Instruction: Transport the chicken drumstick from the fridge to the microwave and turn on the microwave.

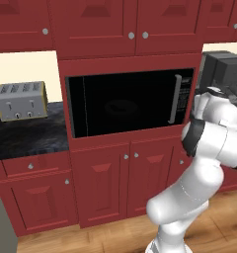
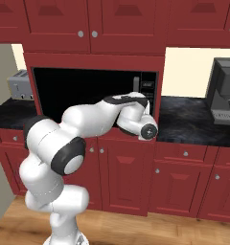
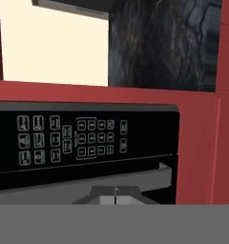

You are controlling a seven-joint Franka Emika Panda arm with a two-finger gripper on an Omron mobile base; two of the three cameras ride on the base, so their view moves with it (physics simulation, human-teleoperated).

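**Hand view: clenched jaws face the microwave's buttons**

Hand view shows the jaws [image 3: 115, 200] clenched, empty, just before the microwave [image 1: 125, 101]; its button panel [image 3: 71, 138] lies just ahead of them, the handle [image 3: 88, 183] nearer. The door looks closed; the drumstick cannot be seen behind the dark glass. I judge a straight, gentle push on the start button best. The red cabinet frame [image 3: 197, 152] hems one side; the worktop [image 2: 193, 119] beyond leaves room.
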